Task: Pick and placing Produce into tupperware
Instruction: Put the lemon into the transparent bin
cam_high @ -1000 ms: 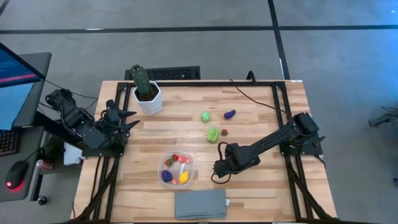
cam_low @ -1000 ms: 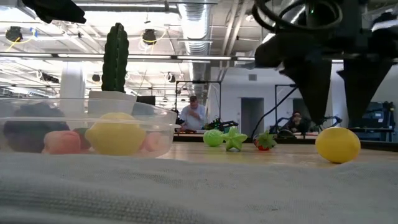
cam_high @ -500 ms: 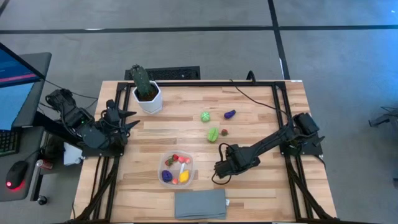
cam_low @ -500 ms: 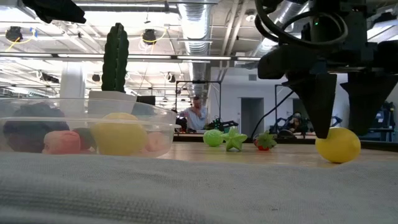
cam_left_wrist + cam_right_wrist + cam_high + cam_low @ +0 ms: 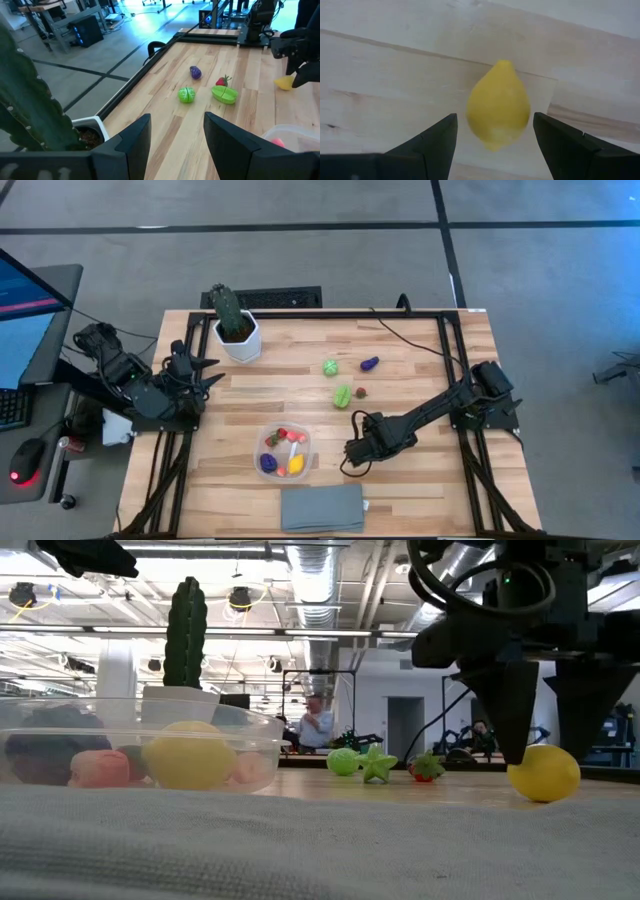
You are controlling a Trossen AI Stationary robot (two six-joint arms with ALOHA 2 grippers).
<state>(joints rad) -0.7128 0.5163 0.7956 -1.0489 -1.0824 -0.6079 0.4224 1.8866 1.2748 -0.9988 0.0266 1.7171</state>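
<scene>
A yellow toy lemon (image 5: 498, 105) lies on the wooden table, right of the tupperware; it also shows in the low view (image 5: 543, 772). My right gripper (image 5: 495, 120) is open and points down over it, one finger on either side, with a gap to the lemon on both sides (image 5: 548, 745). The clear tupperware (image 5: 284, 451) holds several produce pieces. Two green pieces (image 5: 330, 367) (image 5: 343, 395), a purple one (image 5: 369, 363) and a red one (image 5: 360, 392) lie on the table beyond. My left gripper (image 5: 175, 122) is open and empty at the table's left edge (image 5: 205, 372).
A cactus in a white pot (image 5: 232, 320) stands at the far left. A folded grey cloth (image 5: 322, 507) lies at the near edge, below the tupperware. People show in the room beyond the table (image 5: 315, 725).
My right gripper has come down over the lemon, so that its open fingers now reach beside it near the table. The lemon has stayed where it was.
</scene>
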